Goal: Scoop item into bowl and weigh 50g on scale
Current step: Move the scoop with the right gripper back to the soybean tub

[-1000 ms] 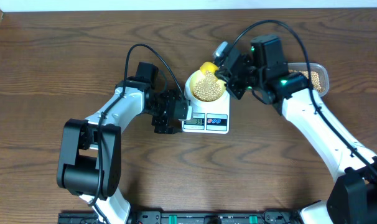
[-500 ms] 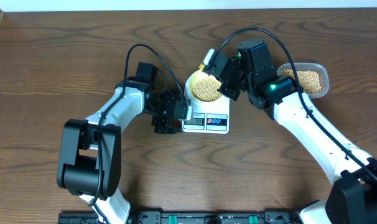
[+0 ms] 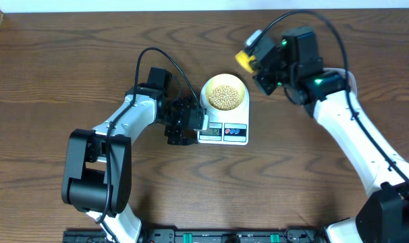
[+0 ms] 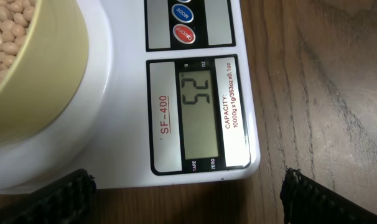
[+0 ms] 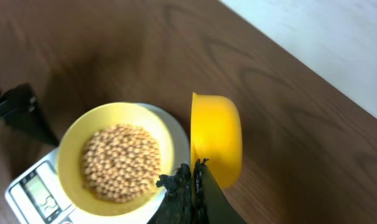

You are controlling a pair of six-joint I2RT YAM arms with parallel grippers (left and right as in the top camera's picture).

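Observation:
The pale yellow-green bowl (image 3: pixel 225 93) stands on the white scale (image 3: pixel 223 133) and holds a heap of tan beans (image 3: pixel 225 96). In the left wrist view the scale's display (image 4: pixel 200 112) reads 52, with the bowl (image 4: pixel 33 81) at the upper left. My left gripper (image 3: pixel 191 127) rests open by the scale's front left corner, its fingertips (image 4: pixel 70 193) wide apart on either side of that corner. To the upper right of the bowl, my right gripper (image 5: pixel 195 180) is shut on the handle of a yellow scoop (image 5: pixel 216 140), which it holds above the table on its side and whose inside is hidden.
The right arm (image 3: pixel 339 121) crosses the table's right side and covers what lies beneath it. The scale's round coloured buttons (image 4: pixel 182 12) sit beside the display. Bare brown wood (image 3: pixel 69 61) surrounds the scale.
The right gripper has carried the yellow scoop from over the bowl up and to the right, clear of it. The left arm and the bowl have stayed put.

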